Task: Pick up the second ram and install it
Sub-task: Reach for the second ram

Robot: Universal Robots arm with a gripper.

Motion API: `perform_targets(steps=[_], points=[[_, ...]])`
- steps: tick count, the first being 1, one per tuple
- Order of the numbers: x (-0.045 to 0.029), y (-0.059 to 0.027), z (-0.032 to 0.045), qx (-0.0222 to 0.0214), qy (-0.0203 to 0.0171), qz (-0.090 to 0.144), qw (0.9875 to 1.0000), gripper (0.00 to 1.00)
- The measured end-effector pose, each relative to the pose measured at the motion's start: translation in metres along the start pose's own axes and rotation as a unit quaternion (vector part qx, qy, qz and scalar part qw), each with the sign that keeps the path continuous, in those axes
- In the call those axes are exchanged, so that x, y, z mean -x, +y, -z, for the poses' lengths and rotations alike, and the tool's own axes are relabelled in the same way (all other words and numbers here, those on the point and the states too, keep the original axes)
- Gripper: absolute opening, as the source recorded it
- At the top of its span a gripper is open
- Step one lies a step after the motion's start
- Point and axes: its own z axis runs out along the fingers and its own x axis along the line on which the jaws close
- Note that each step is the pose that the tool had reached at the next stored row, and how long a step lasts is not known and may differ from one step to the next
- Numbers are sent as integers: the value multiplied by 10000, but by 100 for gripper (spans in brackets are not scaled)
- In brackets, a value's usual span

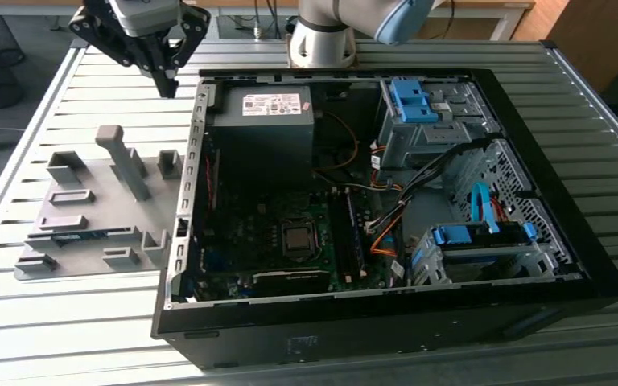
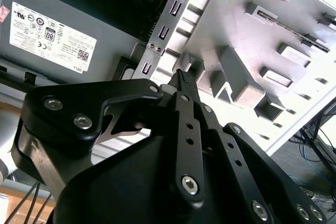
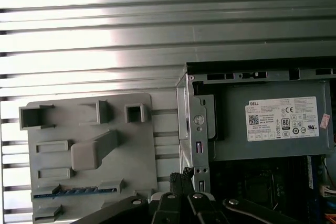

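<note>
The second ram (image 1: 87, 235) is a thin blue-green stick lying in a slot of the grey fixture plate (image 1: 94, 173), on the exterior view's left of the open computer case (image 1: 395, 322). It also shows in the first wrist view as a blue strip (image 3: 65, 192) and in the second wrist view as a thin dark strip (image 2: 294, 27). My gripper (image 1: 166, 84) hangs above the table beyond the fixture, near the case's far corner, well clear of the ram. Its fingertips (image 2: 182, 75) are pressed together with nothing between them. The black memory slots (image 1: 348, 233) run beside the processor socket.
The fixture carries several raised grey blocks, one a tall post (image 1: 125, 161). Inside the case are the power supply (image 1: 264, 129), blue drive-bay latches (image 1: 411, 98) and orange cables (image 1: 385, 233). The slatted metal table (image 1: 73, 322) lies all around.
</note>
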Motion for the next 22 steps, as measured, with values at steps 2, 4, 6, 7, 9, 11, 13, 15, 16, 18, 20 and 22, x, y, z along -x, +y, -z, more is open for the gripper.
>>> perform_targets(steps=[2,4,6,7,9,11,13,15,16,18,20,22], points=[[-19,-1,-1,0,0,0,10000,11],[-38,-3,-1,0,0,0,10000,11],[-58,-5,-2,0,-1,0,10000,11],[-66,-5,-2,0,0,0,10000,11],[-84,-7,-3,0,0,0,10000,11],[-101,-8,-3,0,0,0,10000,11],[-119,-9,-5,0,0,0,10000,11],[-137,-11,-5,0,0,0,10000,11],[-146,-11,-6,0,0,0,10000,11],[-163,-13,-6,0,0,0,10000,11],[-182,-14,-7,0,0,0,10000,11],[-201,-16,-8,0,0,0,10000,11]])
